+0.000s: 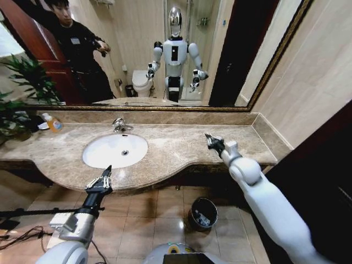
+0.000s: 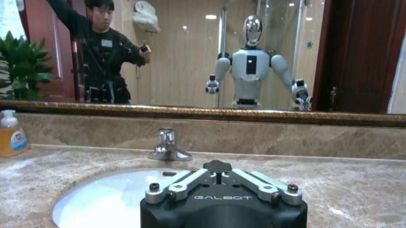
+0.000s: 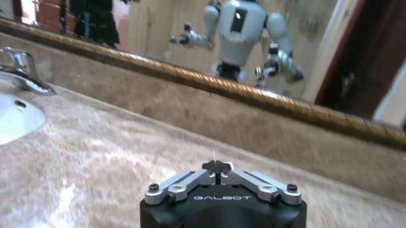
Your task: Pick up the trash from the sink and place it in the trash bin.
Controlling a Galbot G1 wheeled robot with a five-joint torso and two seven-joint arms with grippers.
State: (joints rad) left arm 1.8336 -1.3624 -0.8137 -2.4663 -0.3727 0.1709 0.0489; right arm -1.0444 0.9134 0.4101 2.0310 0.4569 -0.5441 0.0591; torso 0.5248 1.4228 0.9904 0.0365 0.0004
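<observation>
1 sink [image 1: 102,157] | 1 trash bin [image 1: 203,213] | left end effector [image 1: 104,177] pressed together | right end effector [image 1: 212,140] pressed together

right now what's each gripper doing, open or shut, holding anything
Left gripper: shut, holding nothing, at the counter's front edge before the sink.
Right gripper: shut, holding nothing, above the marble countertop right of the sink.

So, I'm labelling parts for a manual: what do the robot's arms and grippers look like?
Both arms have rounded glossy white shells. The left gripper and the right gripper are black with silver metal linkage bars and screws; the wrist views show white "GALBOT" lettering on each black housing.
</observation>
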